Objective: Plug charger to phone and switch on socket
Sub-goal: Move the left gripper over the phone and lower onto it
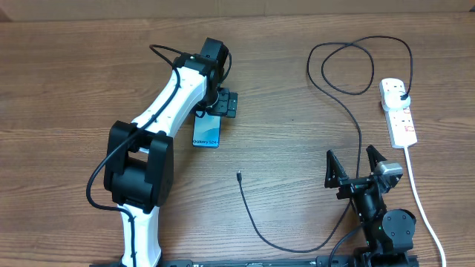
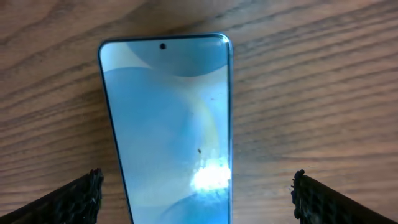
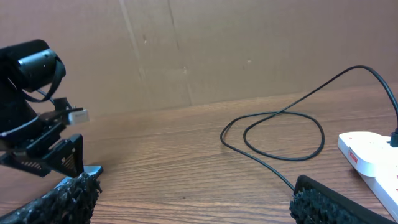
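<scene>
The phone (image 1: 208, 133) lies flat on the wooden table, light-blue screen up; it takes up about a third of the left wrist view (image 2: 168, 124). My left gripper (image 1: 220, 104) is open, just above the phone's far end, its fingers wide on either side and touching nothing. The charger is a thin black cable (image 1: 349, 111); its connector tip (image 1: 238, 176) lies loose on the table, and its plug head (image 1: 401, 94) sits in the white socket strip (image 1: 397, 111) at the right. My right gripper (image 1: 352, 168) is open and empty near the front edge, close to the cable.
The socket's thick white cord (image 1: 423, 208) runs to the front right edge. The cable loops at the back (image 3: 280, 134). A brown cardboard wall (image 3: 217, 50) stands behind the table.
</scene>
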Robot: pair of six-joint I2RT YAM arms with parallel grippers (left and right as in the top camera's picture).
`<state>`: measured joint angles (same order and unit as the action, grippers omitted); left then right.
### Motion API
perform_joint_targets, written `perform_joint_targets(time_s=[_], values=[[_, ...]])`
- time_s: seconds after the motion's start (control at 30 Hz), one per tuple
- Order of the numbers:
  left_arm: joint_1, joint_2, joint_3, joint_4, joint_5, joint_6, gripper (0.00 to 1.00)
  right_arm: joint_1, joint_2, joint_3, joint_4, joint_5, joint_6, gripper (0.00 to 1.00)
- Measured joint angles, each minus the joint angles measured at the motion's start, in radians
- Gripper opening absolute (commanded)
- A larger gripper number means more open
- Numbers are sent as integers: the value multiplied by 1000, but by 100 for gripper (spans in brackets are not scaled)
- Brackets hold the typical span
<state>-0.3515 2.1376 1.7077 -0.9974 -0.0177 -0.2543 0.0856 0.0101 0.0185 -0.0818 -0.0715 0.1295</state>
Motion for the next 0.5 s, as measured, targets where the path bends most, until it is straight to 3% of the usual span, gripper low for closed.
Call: perform_joint_targets(time_s=[0.5], values=[[0,0,-181,183,-35,-58,100,0,0,0,0,0,0,100]])
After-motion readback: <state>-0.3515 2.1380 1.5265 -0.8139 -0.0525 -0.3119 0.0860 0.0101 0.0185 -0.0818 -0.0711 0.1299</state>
